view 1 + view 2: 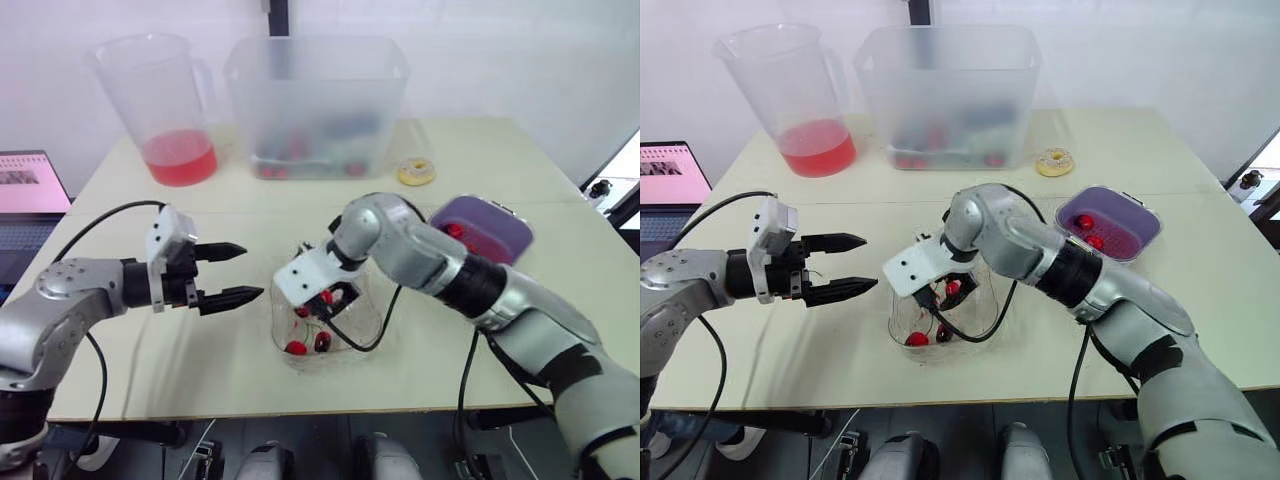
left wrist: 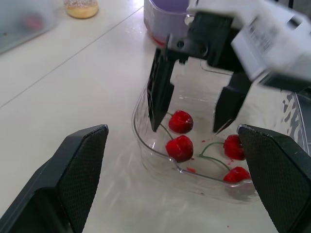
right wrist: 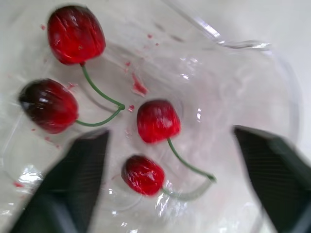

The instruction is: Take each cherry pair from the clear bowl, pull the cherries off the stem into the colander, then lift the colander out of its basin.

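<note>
Cherry pairs (image 3: 158,121) flat in clear bowl (image 2: 144,148), right gripper (image 2: 186,129) tip-down above

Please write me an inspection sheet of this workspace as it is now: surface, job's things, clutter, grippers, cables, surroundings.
Surface: cream table, no spill seen.
Job's things: clear bowl holds two cherry pairs; purple colander, at robot's right, holds loose cherries.
Clutter: pitcher with red liquid, clear tub, doughnut.
Grippers: right gripper open inside the bowl, above the cherries; left gripper open beside it.
Cables: black cable hangs by the bowl; second cable on the left arm.
Surroundings: laptop at robot's left; white wall behind.
</note>
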